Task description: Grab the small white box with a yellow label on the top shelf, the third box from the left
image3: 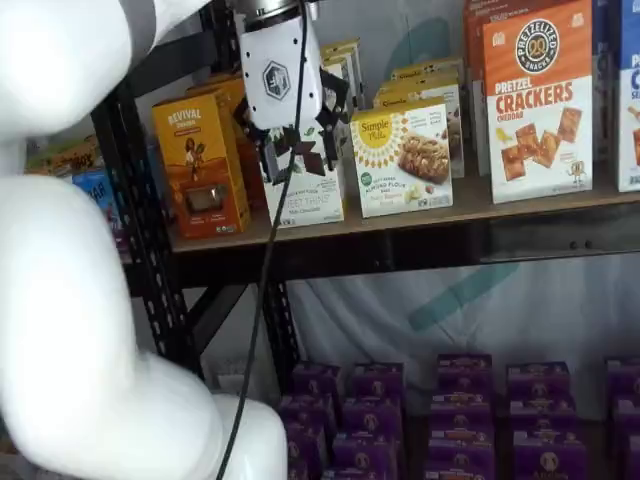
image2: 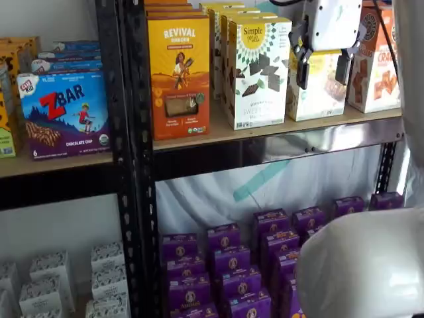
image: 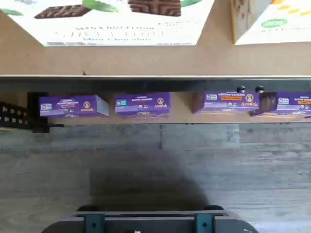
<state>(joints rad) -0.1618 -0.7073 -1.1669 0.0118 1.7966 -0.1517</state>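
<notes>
The small white box (image3: 405,160) with a yellow sunburst label stands on the top shelf (image3: 450,207) between the taller white box with chocolate squares (image3: 308,190) and the crackers box (image3: 535,100). In a shelf view, my gripper (image2: 323,69) hangs in front of the small white box (image2: 324,93), which shows through a gap between the two black fingers. In a shelf view the gripper (image3: 298,145) lies over the taller white box. It is open and holds nothing. The wrist view shows a corner of the small white box (image: 272,22) and the silver rail (image: 155,83).
An orange Revival box (image2: 179,73) stands at the shelf's left end. Black perforated uprights (image2: 129,132) frame the bay. Purple boxes (image2: 265,265) fill the level below. A Zbar box (image2: 63,112) sits on the neighbouring shelf. A dark mount with teal brackets (image: 150,223) shows in the wrist view.
</notes>
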